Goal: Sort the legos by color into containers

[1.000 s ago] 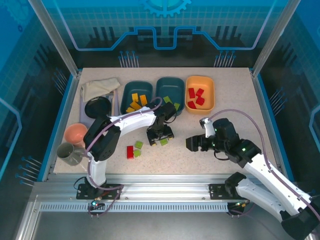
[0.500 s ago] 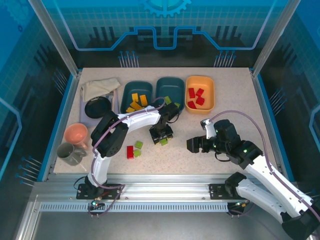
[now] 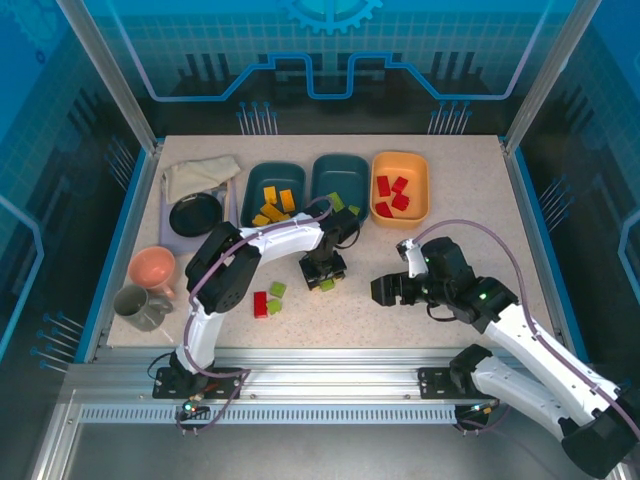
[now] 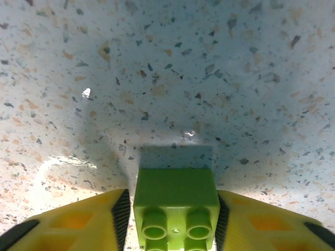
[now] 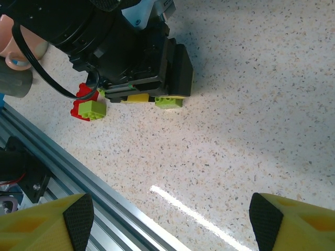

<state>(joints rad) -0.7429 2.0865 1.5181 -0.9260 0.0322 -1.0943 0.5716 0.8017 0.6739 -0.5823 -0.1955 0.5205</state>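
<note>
Top high overhead; wrists low, both seeing green lego (image 4: 176, 196).

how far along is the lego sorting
Done: yellow bricks in the left teal tub, green ones in the middle tub, red ones in the orange tub. In hand: left gripper holds a green brick. Left: a red brick and two green bricks on the table. Right gripper open, empty.

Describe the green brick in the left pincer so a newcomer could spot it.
Start at the middle tub, dark teal, in the row of three at the far side of the table. Just nearer than it, the left pincer points down, and the green brick sits between its yellow fingers. The other two loose green ones lie farther left, beside a red brick, ungripped.
</note>
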